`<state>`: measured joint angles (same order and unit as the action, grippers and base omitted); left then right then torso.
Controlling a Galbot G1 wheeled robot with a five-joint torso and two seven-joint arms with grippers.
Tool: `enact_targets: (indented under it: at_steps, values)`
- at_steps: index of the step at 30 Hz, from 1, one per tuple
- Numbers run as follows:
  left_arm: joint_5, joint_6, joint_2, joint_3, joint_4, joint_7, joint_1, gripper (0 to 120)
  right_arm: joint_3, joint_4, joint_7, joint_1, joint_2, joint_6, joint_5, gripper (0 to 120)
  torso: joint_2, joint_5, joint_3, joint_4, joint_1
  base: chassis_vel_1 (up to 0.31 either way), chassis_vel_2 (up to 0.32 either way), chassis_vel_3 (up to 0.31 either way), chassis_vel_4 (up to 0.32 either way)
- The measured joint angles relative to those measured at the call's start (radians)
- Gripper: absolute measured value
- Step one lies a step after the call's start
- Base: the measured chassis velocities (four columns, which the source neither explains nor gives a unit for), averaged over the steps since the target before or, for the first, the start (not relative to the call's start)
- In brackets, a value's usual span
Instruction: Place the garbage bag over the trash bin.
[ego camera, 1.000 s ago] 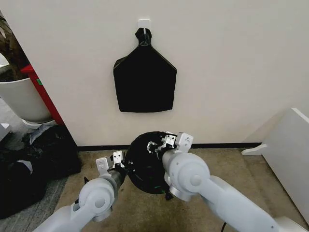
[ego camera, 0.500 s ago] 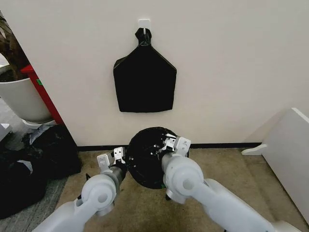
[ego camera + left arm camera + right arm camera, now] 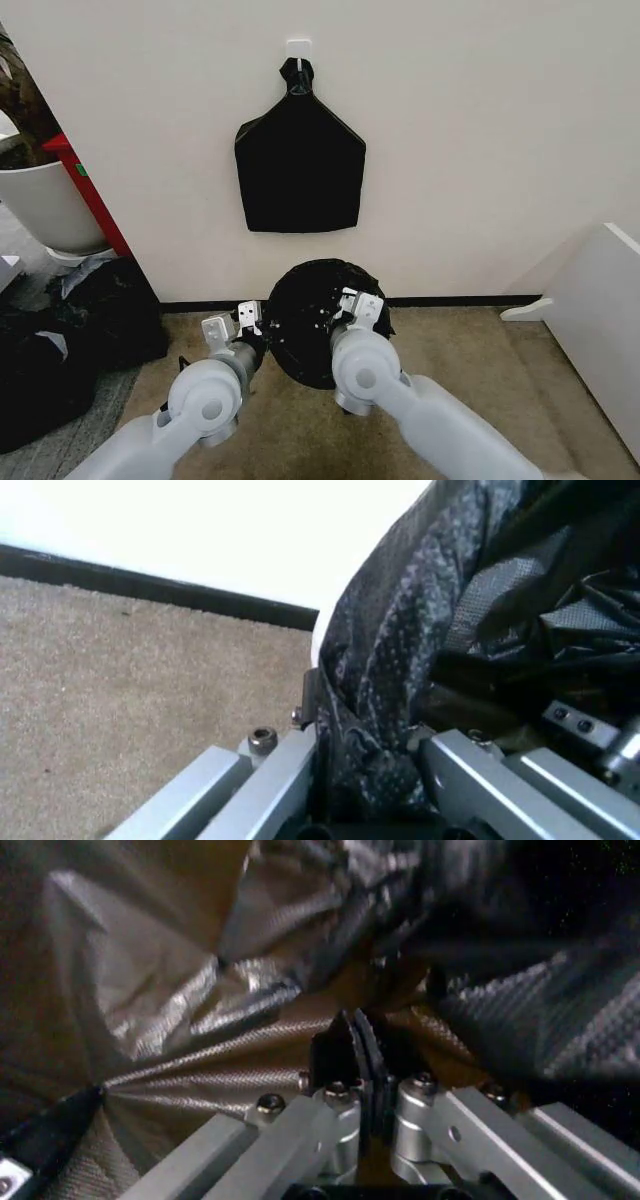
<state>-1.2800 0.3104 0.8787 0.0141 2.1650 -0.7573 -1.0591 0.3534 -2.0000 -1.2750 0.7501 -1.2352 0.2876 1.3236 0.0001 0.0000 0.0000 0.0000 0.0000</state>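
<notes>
The garbage bag [image 3: 318,325], glossy black wrinkled film, hangs open in the trash bin's round mouth by the wall, between my two arms. It covers the trash bin in the head view. In the left wrist view a thin white strip of the trash bin [image 3: 316,649] shows beside the film. My left gripper [image 3: 247,322] is at the bag's left edge, shut on bunched film [image 3: 400,667]. At the bag's upper right, my right gripper [image 3: 357,303] has its fingers [image 3: 345,1046] pressed together on nothing, inside the open garbage bag [image 3: 200,1005].
A flat black bag [image 3: 300,165] hangs from a wall hook above. Bulky black sacks [image 3: 70,340] and a white planter pot [image 3: 45,205] stand to the left. A white board [image 3: 600,310] leans at the right. Tan carpet [image 3: 470,350] lies around the bin.
My right arm has moved down, and its gripper has closed. The bag now sits higher and rounder. The left gripper has barely moved.
</notes>
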Motion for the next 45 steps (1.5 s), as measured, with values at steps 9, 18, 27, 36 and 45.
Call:
enact_targets:
  at_steps: [9, 18, 27, 36, 45]
  values:
    - [0.034, -0.001, 0.012, -0.001, -0.029, 0.005, -0.005, 0, 0.02, -0.109, -0.055, -0.034, 0.044, -0.018, 0.048, 0, 0.0, -0.0001, 0.0, -0.0001, 0.0, 0.0, 0.0, 0.0, 0.0]
    - [0.068, -0.004, 0.012, -0.002, -0.021, 0.026, -0.016, 0, 0.017, 0.043, -0.038, -0.026, -0.005, -0.025, -0.064, 0, 0.0, 0.0, 0.0, 0.0, 0.0, 0.0, 0.0, 0.0, 0.0]
    - [0.081, -0.007, 0.025, 0.002, -0.021, 0.043, -0.011, 0, 0.023, 0.159, -0.041, -0.026, -0.08, -0.03, -0.101, 0, 0.0, 0.0, 0.0, 0.0, 0.0, 0.0, 0.0, 0.0, 0.0]
    - [0.095, -0.01, 0.032, -0.001, -0.034, 0.049, -0.014, 0, 0.059, 0.045, -0.079, -0.046, -0.06, -0.031, 0.006, 0, 0.0, 0.0, 0.0, 0.0, 0.0, 0.0, 0.0, 0.0, 0.0]
    - [0.121, -0.011, 0.032, -0.004, -0.025, 0.062, -0.041, 0, 0.053, 0.054, -0.081, -0.101, -0.079, -0.031, 0.033, 0, 0.0, 0.0, 0.0, 0.0001, 0.0, 0.0, 0.0, 0.0, 0.0]
